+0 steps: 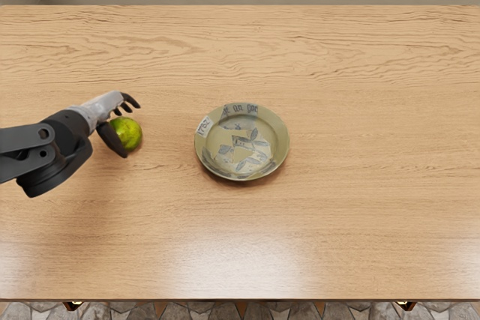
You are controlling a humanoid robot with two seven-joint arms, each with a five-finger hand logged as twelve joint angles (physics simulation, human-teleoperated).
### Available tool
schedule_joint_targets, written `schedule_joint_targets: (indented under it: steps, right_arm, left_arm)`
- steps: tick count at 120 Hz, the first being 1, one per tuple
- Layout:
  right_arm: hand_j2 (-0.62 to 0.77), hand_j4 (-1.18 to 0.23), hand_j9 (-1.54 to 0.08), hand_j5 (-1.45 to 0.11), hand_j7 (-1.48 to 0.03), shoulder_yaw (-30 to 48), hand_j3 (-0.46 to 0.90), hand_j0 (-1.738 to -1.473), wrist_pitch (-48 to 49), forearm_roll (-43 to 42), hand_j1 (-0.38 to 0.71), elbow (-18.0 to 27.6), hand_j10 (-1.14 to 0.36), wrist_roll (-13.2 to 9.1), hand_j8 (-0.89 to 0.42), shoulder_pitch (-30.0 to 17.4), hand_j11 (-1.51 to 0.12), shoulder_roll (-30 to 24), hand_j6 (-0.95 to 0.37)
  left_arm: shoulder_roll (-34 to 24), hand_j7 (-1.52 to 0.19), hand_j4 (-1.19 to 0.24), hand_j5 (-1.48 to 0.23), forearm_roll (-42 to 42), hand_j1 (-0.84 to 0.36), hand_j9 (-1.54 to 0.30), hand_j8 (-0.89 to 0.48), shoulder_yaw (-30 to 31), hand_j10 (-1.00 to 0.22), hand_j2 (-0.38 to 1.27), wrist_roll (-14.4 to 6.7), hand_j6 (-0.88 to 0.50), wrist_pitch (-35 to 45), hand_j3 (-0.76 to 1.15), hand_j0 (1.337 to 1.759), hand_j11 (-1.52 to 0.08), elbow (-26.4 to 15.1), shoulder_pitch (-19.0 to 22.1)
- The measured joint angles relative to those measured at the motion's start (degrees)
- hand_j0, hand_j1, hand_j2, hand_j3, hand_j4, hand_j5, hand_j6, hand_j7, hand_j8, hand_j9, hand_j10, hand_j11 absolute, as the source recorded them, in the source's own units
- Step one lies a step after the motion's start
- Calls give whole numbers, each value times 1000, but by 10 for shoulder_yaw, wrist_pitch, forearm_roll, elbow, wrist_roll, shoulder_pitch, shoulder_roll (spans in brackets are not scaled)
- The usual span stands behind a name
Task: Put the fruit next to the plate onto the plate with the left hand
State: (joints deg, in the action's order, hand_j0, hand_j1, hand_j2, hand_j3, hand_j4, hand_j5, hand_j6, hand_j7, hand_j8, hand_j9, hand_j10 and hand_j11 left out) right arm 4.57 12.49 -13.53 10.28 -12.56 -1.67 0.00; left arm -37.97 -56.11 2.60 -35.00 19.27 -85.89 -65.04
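While left hand [118, 121] curls around green fruit [130, 133], roundish, on table [337, 222], plate [279, 129] apart

Dark grey rounded arm [45, 151], lt grey hand [105, 112] w/ black fingers [116, 142]

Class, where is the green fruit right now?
In the head view, the green fruit lies on the table, left of the plate and apart from it, right beside the left hand.

Plate [241, 141] near the middle of the table [360, 222]. Lime [129, 133] well left of it, cupped by the left hand [112, 119].
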Motion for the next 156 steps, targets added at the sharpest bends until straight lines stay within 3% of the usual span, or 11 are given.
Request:
schedule_joint_targets:
  steps: [21, 47, 84, 112, 131, 139, 146, 156]
  right_arm:
    - [-4, -22, -28, -28, -28, 0, 0, -1658, 0, 0, -323, 0, -22, 0, -22, 0, -28, 0, -22]
    - [-5, -22, -29, -29, -29, 0, 0, -1658, 0, 0, -323, 0, -22, 0, -22, 0, -29, 0, -22]
    - [-5, -22, -28, -28, -28, 0, 0, -1658, 0, 0, -323, 0, -22, 0, -22, 0, -28, 0, -22]
    - [-5, -22, -28, -28, -28, 0, 0, -1658, 0, 0, -323, 0, -22, 0, -22, 0, -28, 0, -22]
    - [-5, -22, -28, -28, -28, 0, 0, -1658, 0, 0, -323, 0, -22, 0, -22, 0, -28, 0, -22]
    - [-5, -22, -28, -28, -28, 0, 0, -1658, 0, 0, -323, 0, -23, 0, -22, 0, -28, 0, -22]
    - [-5, -22, -28, -28, -28, 0, 0, -1658, 0, 0, -323, 0, -23, 0, -22, 0, -28, 0, -22]
    - [-5, -22, -28, -28, -28, 0, 0, -1658, 0, 0, -323, 0, -22, 0, -22, 0, -28, 0, -22]
  left_arm:
    - [0, -474, -369, -474, -1, -85, -474, -368, 3, -369, 77, 0, -370, 0, 0, 1658, -474, 0, 1]
    - [0, -559, -455, -559, -5, -153, -571, -285, 3, -450, 75, 0, -312, -1, 0, 1657, -570, 0, 4]
    - [1, -682, -524, -694, 1, -190, -683, -208, 3, -370, 28, -1, -225, -2, 0, 1654, -691, 0, 4]
    - [2, -765, -474, -800, 8, -244, -751, -151, 1, -306, 133, -1, -157, -3, 0, 1652, -767, 1, 4]
    - [10, -783, -535, -793, 3, -209, -797, -151, -2, -293, 57, -2, -167, -2, 0, 1650, -824, 9, 9]
    - [10, -782, -545, -779, 4, -225, -816, -140, -3, -292, 75, -1, -176, -3, 0, 1650, -843, 11, 10]
    - [9, -798, -516, -798, 9, -296, -834, -107, -6, -269, 255, -1, -149, -4, 0, 1650, -857, 11, 10]
    - [8, -834, -487, -869, 39, -278, -848, -93, -23, -264, 201, -1, -132, -7, 0, 1650, -864, 12, 11]
